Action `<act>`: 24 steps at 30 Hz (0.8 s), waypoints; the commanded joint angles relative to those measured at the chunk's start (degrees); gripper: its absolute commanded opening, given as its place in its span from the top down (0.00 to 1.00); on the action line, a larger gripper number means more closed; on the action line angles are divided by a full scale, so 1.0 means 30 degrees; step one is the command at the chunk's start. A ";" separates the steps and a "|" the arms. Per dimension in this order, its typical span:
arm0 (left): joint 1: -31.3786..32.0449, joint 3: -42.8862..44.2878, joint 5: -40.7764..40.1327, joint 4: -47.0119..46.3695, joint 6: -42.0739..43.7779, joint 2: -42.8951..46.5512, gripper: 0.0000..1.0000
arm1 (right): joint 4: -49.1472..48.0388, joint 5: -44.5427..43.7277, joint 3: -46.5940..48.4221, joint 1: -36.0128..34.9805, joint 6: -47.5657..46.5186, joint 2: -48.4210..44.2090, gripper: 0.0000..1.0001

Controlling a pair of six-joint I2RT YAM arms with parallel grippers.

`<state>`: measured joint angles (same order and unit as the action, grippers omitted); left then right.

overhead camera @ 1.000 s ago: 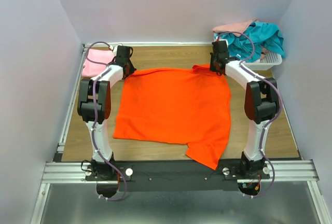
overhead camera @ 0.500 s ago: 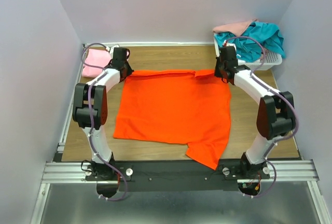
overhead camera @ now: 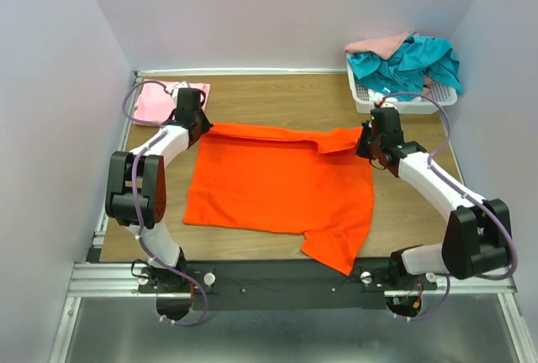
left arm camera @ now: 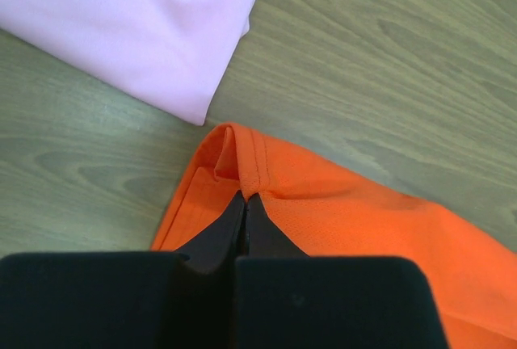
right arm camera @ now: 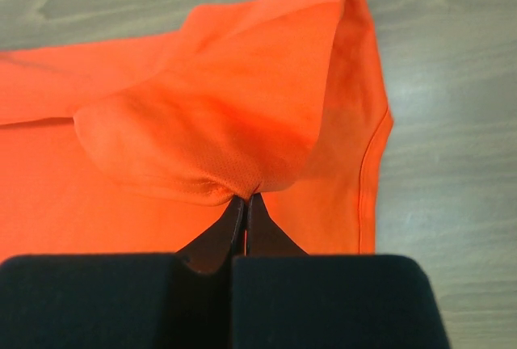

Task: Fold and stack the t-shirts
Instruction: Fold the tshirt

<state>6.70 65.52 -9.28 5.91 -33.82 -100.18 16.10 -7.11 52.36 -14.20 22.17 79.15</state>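
Observation:
The bright orange t-shirt (overhead camera: 282, 182) lies spread on the wooden table, its far edge folded over toward me. My left gripper (overhead camera: 199, 126) is shut on the shirt's far left corner (left arm camera: 239, 173). My right gripper (overhead camera: 363, 142) is shut on the far right corner (right arm camera: 218, 139), with the cloth lifted and doubled over. A folded light pink t-shirt (overhead camera: 155, 102) lies at the far left, also in the left wrist view (left arm camera: 153, 26). A teal t-shirt (overhead camera: 408, 62) and a peach-pink t-shirt (overhead camera: 380, 43) are heaped in the basket.
A white mesh basket (overhead camera: 402, 104) stands at the far right corner of the table (overhead camera: 277, 94). Grey walls close in the left, back and right. A metal rail (overhead camera: 286, 275) runs along the near edge by the arm bases.
Both grippers have pulled the orange shirt's far edge toward me, folding it over. The right arm has swung out to the right and nearer; the left arm has drawn back a little.

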 commanded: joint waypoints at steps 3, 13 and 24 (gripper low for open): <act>-0.0153 -0.0861 0.0573 -0.0536 -0.0062 0.0756 1.00 | 0.0054 0.1639 -0.2128 -0.0043 0.1924 -0.1745 0.99; -0.0153 -0.1712 -0.0071 -0.0478 -0.0473 0.0992 1.00 | 0.0025 0.2254 -0.5205 -0.0278 0.4179 -0.3385 0.99; -0.0153 -0.1537 -0.1214 0.0723 -0.0561 0.1372 0.85 | 0.0083 0.5358 -0.6672 -0.0249 0.3743 -0.4119 0.67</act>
<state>6.70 60.51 -9.98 5.98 -35.33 -98.52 16.29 4.36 33.04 -14.68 34.06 68.12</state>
